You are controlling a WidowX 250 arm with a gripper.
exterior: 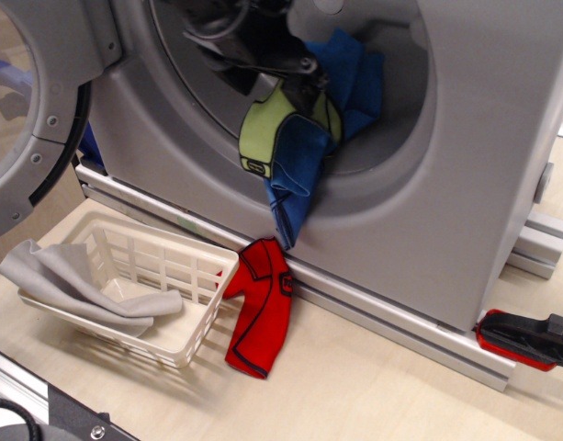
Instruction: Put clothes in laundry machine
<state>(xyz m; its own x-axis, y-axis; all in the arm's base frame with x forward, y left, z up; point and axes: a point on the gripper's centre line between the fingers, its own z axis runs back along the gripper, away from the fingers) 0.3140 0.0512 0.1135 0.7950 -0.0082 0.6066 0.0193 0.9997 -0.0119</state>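
Note:
The grey laundry machine fills the upper frame, with its round door swung open at the left. My black gripper reaches into the drum recess from the top. It is shut on the clothes, which gather at its tips. The lime-green piece edged in black and the blue fabric rest on the lower drum rim. A blue tail hangs over the front lip. More blue fabric lies bunched behind the gripper inside the drum.
A small red shirt lies on the table against the machine's base rail. A white slatted basket at the left holds a grey cloth. A red-and-black tool lies at the right edge.

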